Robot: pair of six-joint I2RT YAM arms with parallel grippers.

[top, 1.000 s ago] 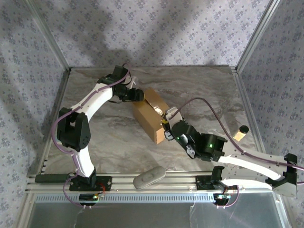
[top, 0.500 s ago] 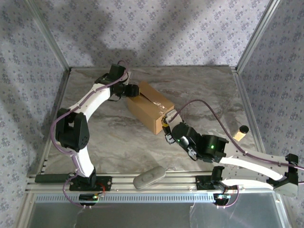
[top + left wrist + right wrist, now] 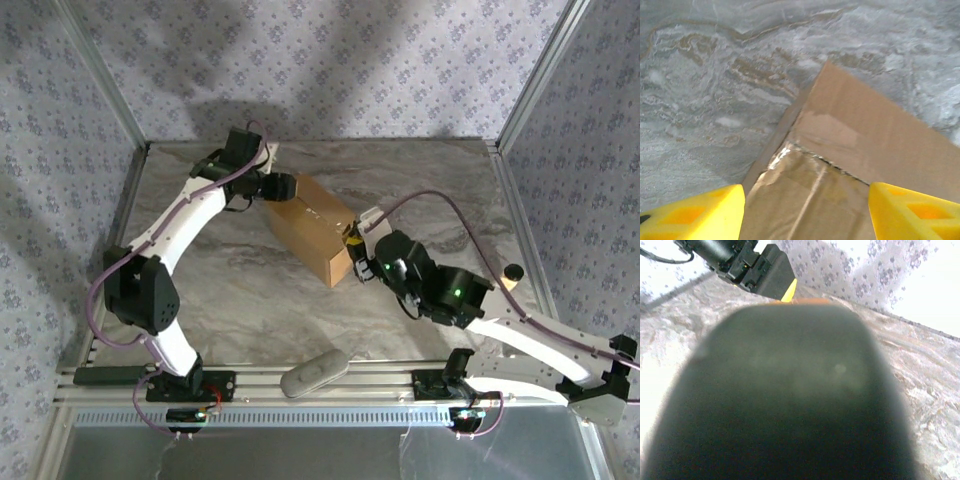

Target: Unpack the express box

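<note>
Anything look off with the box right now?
The express box lies skewed on the table, flaps shut. Its clear tape is wrinkled and ragged at the seam end, between the fingers of the open left gripper. Nothing spilled.

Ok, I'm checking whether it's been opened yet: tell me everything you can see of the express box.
The express box is a plain brown cardboard carton lying diagonally mid-table, its flaps closed and taped shut with wrinkled, glossy clear tape over the seam. The left gripper straddles its far end with fingers apart. The right gripper sits at its near end, though whether it touches is unclear.
</note>
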